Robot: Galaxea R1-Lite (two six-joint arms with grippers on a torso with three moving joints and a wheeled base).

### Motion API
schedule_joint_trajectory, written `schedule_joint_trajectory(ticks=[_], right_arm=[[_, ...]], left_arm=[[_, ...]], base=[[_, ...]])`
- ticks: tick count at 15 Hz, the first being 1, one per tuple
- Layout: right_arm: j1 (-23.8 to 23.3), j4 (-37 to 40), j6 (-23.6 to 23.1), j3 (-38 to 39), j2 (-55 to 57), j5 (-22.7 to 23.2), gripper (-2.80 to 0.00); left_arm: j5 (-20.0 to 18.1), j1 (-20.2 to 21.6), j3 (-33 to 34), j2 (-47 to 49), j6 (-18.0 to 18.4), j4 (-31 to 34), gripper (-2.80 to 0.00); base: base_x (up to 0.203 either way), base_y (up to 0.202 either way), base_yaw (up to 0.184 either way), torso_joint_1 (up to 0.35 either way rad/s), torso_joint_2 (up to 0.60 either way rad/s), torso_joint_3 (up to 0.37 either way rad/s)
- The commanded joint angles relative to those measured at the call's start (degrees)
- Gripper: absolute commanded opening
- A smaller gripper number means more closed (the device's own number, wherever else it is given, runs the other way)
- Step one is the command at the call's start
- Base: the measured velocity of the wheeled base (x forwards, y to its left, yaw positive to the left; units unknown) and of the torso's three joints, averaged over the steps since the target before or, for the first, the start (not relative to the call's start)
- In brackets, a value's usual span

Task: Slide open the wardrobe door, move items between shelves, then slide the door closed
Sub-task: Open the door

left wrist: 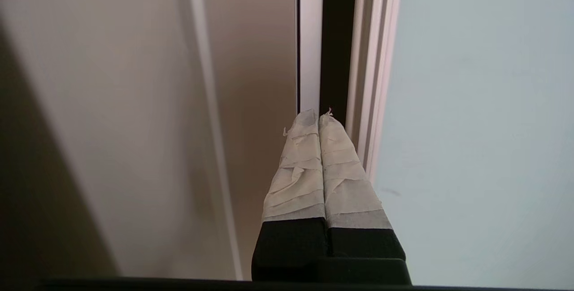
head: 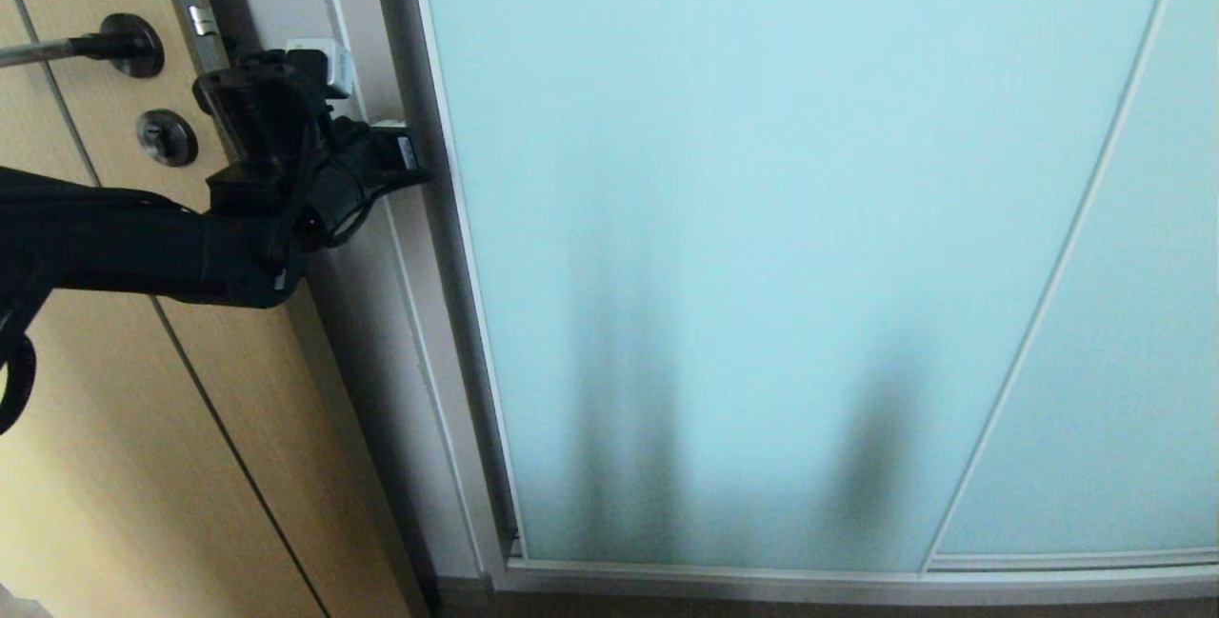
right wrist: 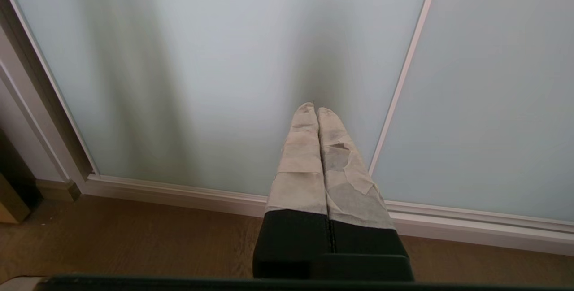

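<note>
The sliding wardrobe door (head: 762, 247), a tall frosted blue-green glass panel in a thin pale frame, fills most of the head view and stands almost shut; a second frosted panel (head: 1133, 361) overlaps it on the right. Dark blurred shapes show through the glass, but the shelves and the cushion behind it cannot be made out. To the left stand the white wardrobe side post (head: 381, 332) and, beyond it, a light wood door (head: 114, 466) with a black handle (head: 114, 45).

The step in hand looks like the first one, opening the door. The left hand (left wrist: 319, 114), its taped fingers (left wrist: 298, 165) pressed together and holding nothing, sits with its tips at the dark gap (left wrist: 334, 40) between post and door frame. The next move seems to call for wedging the tips against the frame's left edge and pushing rightward along the track.

The right hand (right wrist: 316, 108), likewise closed and empty, hangs low near the floor (right wrist: 134, 237), pointing at the glass.
</note>
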Motion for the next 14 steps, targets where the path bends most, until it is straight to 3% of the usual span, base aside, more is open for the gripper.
schedule_joint_trajectory(ticks=[1, 14], right_arm=[[0.0, 0.0, 0.0, 0.1, -0.1, 0.0, -2.8], [0.0, -0.1, 0.0, 0.0, -0.1, 0.0, -2.8]], left_arm=[[0.1, 0.0, -1.4, 2.3, -0.2, 0.0, -2.8], [0.0, -0.6, -10.9, 9.8, -0.1, 2.8, -2.8]], base=[[0.0, 0.0, 0.0, 0.0, 0.0, 0.0], [0.0, 0.0, 0.0, 0.0, 0.0, 0.0]])
